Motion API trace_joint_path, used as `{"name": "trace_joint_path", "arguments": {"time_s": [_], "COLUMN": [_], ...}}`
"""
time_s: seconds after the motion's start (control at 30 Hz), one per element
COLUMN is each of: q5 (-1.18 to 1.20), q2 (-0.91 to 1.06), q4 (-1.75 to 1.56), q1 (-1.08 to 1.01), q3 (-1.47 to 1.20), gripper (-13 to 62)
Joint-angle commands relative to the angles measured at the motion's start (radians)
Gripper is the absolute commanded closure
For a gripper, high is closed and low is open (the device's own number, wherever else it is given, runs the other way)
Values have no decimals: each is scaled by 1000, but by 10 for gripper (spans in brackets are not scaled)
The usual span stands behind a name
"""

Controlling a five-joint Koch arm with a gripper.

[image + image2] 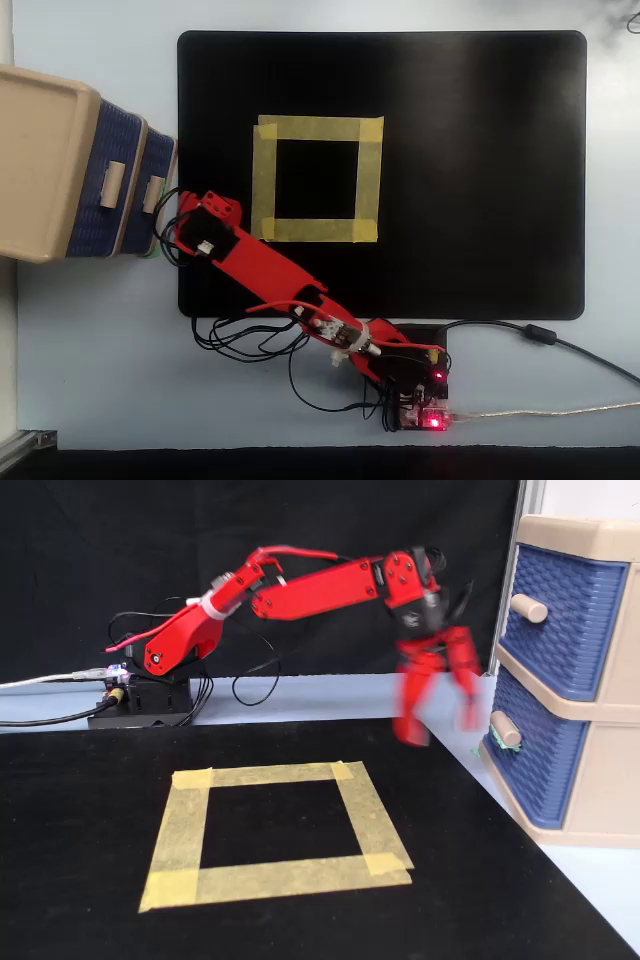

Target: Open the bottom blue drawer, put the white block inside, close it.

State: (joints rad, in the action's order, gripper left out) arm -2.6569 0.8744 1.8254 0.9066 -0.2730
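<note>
overhead view: straight down, whole black mat
fixed view: low, mat level, faces arm base
shared: tape square, cabinet

Black mat on pale table
</note>
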Motion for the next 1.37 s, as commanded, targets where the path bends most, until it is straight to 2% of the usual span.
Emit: {"name": "trace_joint_path", "arguments": {"time_s": [0.0,0.1,0.23,0.33,0.53,0.63,1.33], "q5": [35,298,752,1026,1224,1230,1229], "q2": [239,497,842,1075,1476,1476,1473], "q4": [241,224,193,41,-149,-124,-155], "q1": [-107,-281,-479,-681,-857,-864,-857], "q3": [11,-242,-801,-1232,-1914,-2106,-2181], "gripper": [153,155,156,156,154,149,148]}}
